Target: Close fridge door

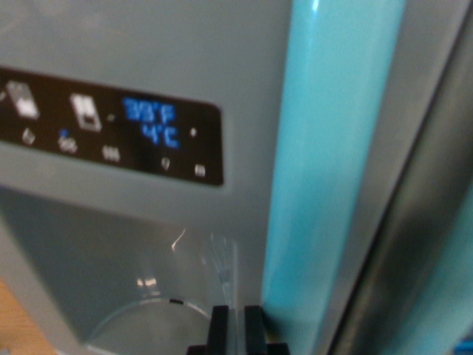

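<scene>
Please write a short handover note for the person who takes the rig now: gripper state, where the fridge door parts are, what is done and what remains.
Gripper: only the two dark fingertips show at the bottom edge, close together with a narrow gap; nothing visibly held, and open or shut cannot be told.
Fridge door: grey, very near the camera, with the control panel lit blue and the dispenser recess below it.
Turquoise handle: vertical, just to the wrist view's right of the fingertips.
Done: arm is up at the door front.
Left: whether the door is fully shut is not visible; check, then push if needed.
</scene>
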